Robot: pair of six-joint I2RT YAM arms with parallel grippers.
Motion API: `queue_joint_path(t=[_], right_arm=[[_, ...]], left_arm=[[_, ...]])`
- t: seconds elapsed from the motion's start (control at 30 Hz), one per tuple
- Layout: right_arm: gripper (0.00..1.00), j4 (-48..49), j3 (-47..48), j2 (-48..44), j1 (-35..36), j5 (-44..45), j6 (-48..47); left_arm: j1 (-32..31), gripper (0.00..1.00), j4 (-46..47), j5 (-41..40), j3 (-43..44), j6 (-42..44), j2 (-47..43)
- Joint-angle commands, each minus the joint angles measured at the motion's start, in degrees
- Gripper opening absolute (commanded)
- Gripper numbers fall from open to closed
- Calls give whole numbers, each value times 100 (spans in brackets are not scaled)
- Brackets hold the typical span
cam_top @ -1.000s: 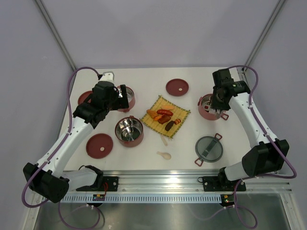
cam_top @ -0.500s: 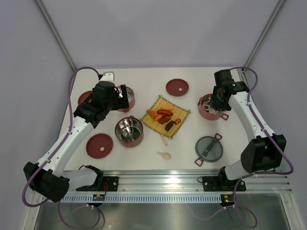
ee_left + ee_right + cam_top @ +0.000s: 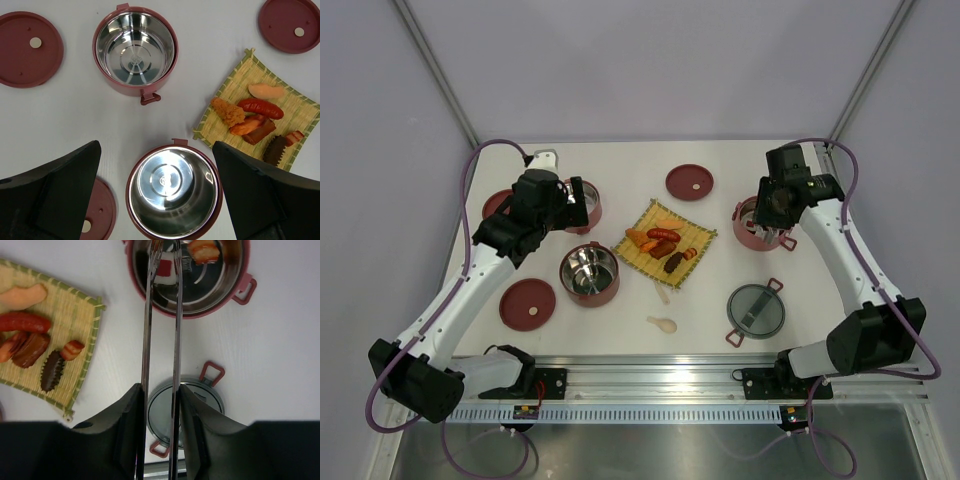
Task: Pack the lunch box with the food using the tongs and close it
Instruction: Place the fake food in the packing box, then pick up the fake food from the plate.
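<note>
Only wrist-side: tongs (image 3: 146, 340), perhaps inside tier (image 3: 220, 287).

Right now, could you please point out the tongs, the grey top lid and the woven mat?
tongs (image 3: 147, 325), right wrist view, one slim arm.
grey top lid (image 3: 755, 310), top view, centre.
woven mat (image 3: 239, 77), left wrist view, bare upper corner.

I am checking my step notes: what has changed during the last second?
The right gripper, gripping the tongs above the right tier, shifted slightly and turned. No visible pick or release. The left gripper, food and lids stayed put.
</note>
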Motion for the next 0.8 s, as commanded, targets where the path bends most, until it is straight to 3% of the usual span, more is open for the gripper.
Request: queue_joint_path(t=[0.0, 0.27, 0.77], right_arm=[[41, 127, 206, -530, 464, -330, 23], [41, -206, 154, -496, 1888, -435, -143], [50, -585, -251, -74, 2830, -629, -117]], left_arm=[[-8, 99, 168, -162, 72, -41, -146], [-8, 99, 98, -320, 213, 21, -146], [-8, 99, 63, -241, 125, -102, -234]])
